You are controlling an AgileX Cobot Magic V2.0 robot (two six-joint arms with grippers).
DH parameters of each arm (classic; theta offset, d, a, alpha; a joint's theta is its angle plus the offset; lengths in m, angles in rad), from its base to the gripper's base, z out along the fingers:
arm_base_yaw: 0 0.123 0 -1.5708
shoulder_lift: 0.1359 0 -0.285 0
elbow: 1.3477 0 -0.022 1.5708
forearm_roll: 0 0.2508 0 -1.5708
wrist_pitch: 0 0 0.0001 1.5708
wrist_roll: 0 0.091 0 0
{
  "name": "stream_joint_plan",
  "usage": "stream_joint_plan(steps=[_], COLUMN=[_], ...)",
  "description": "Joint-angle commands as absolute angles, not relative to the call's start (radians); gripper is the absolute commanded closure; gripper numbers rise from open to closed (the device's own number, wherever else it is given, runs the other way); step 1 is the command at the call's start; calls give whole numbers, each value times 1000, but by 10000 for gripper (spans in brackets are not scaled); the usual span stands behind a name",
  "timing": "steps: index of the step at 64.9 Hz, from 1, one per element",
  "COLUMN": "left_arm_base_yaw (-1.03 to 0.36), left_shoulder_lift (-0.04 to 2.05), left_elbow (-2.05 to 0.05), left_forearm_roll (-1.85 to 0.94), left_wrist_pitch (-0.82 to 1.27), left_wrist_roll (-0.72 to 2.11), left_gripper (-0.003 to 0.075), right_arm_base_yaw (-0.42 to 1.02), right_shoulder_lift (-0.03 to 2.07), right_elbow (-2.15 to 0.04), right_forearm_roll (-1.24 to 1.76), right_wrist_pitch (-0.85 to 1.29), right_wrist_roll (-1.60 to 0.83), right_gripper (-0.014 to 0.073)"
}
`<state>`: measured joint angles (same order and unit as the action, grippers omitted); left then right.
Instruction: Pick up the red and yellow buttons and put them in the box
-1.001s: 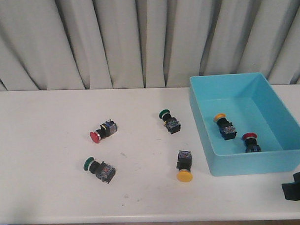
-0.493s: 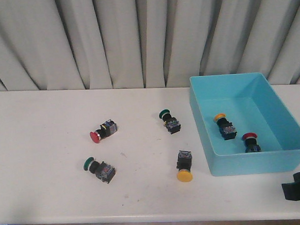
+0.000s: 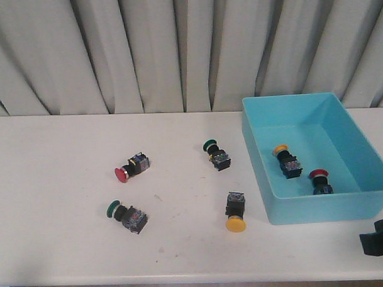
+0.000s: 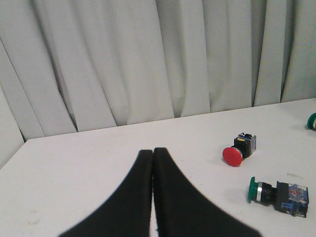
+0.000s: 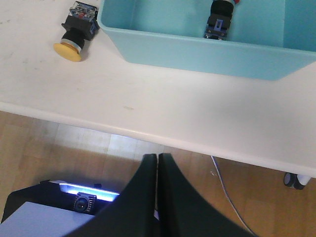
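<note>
light-blue plastic is where two of the buttons already sit: the box (image 3: 319,209) on the right of the table (image 3: 55,205) holds a yellow-capped one (image 3: 286,160) and a red-capped one (image 3: 319,180). out on the white top lie a red button (image 3: 131,168) toward the left and a yellow button (image 3: 235,212) just beside the box's near-left corner, with two green buttons (image 3: 216,154) (image 3: 126,215) among them. the left gripper (image 4: 152,154) is pressed closed on nothing, and so is the right gripper (image 5: 157,159), hanging past the table's front edge. my worry is a grab landing on a green one, or the round caps rolling out of a pinch. i can't read any writing or brand anywhere.
</note>
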<state>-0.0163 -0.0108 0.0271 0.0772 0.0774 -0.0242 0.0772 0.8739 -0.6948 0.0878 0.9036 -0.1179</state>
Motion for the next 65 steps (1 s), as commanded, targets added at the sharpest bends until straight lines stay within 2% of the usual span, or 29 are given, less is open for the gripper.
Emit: stream_joint_plan(steps=[1, 49, 57, 65], left_arm_base_yaw=[-16, -16, -16, -16], left_shoulder_lift=[-26, -26, -26, -26], left_elbow=[73, 73, 73, 73], left_forearm_roll=[72, 72, 72, 72], left_wrist_pitch=[0, 0, 0, 0], left_wrist_roll=[-37, -37, -37, -37], left_gripper=[727, 727, 727, 727], right_arm_base_yaw=[74, 74, 74, 73], right_shoulder_lift=[865, 865, 828, 695], right_elbow=[-719, -719, -716, -636], right_forearm_roll=[91, 66, 54, 43], right_wrist_pitch=[865, 851, 748, 535], right_wrist_roll=[-123, -131, -135, -152], right_gripper=[599, 599, 598, 598])
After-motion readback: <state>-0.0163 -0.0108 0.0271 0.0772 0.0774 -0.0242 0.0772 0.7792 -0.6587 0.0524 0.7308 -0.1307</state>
